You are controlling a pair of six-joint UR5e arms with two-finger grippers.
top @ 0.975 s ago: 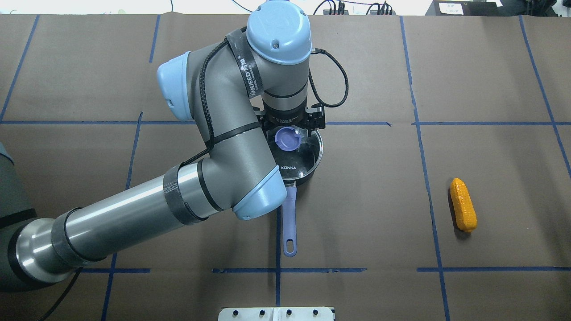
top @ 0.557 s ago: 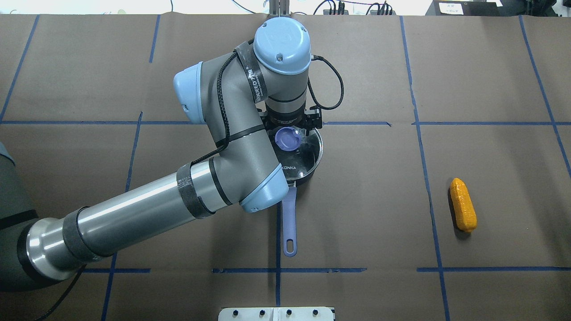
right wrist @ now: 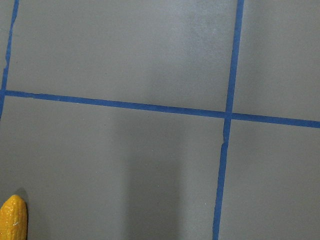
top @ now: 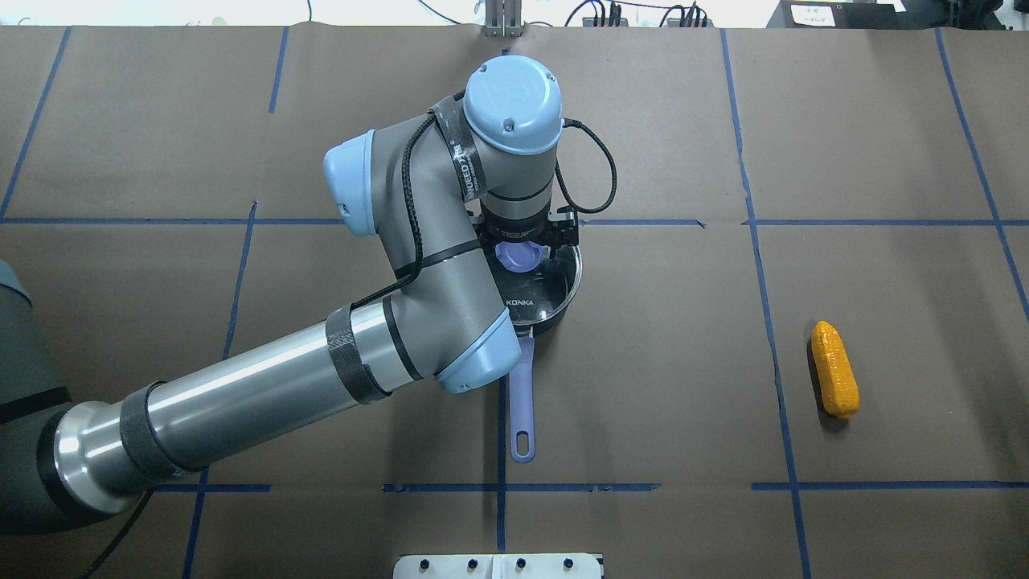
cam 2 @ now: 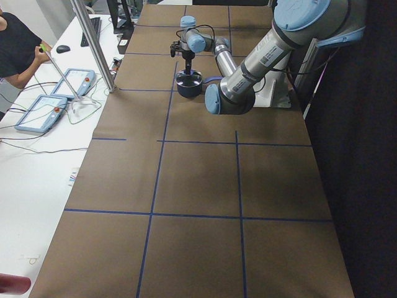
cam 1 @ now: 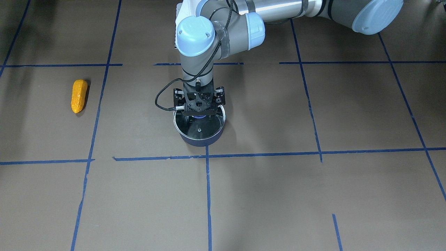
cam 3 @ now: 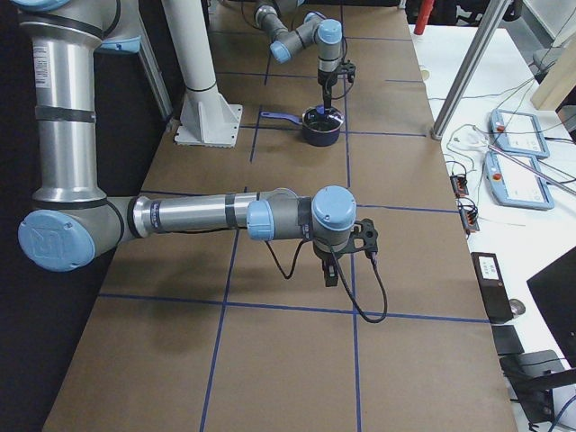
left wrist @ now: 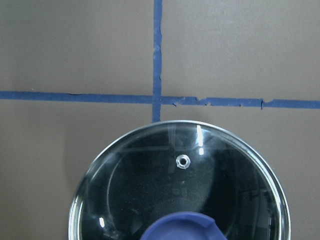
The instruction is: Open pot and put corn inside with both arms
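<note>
The dark-blue pot (top: 556, 320) stands mid-table with its glass lid (top: 551, 281) on and its purple handle (top: 521, 394) pointing to the robot's side. My left gripper (cam 1: 199, 113) hangs straight above the lid's purple knob (top: 518, 257), jaws spread to either side of it. The left wrist view shows the lid (left wrist: 150, 190) and the knob's top (left wrist: 182, 229) but no fingers. The corn (top: 834, 370) lies alone at the right, also seen in the front view (cam 1: 78, 96) and the right wrist view (right wrist: 12, 220). My right gripper (cam 3: 331, 274) shows only in the right side view; I cannot tell its state.
Blue tape lines cross the brown table cover. A white pedestal (cam 3: 202, 99) stands at the robot's side. A white plate (top: 498, 565) sits at the near edge. A side table with control boxes (cam 3: 513, 135) and a person (cam 2: 15, 46) lies beyond the far edge.
My left arm has lowered its wrist over the lid; the knob is now more covered by the gripper. Pot and corn have not moved.
</note>
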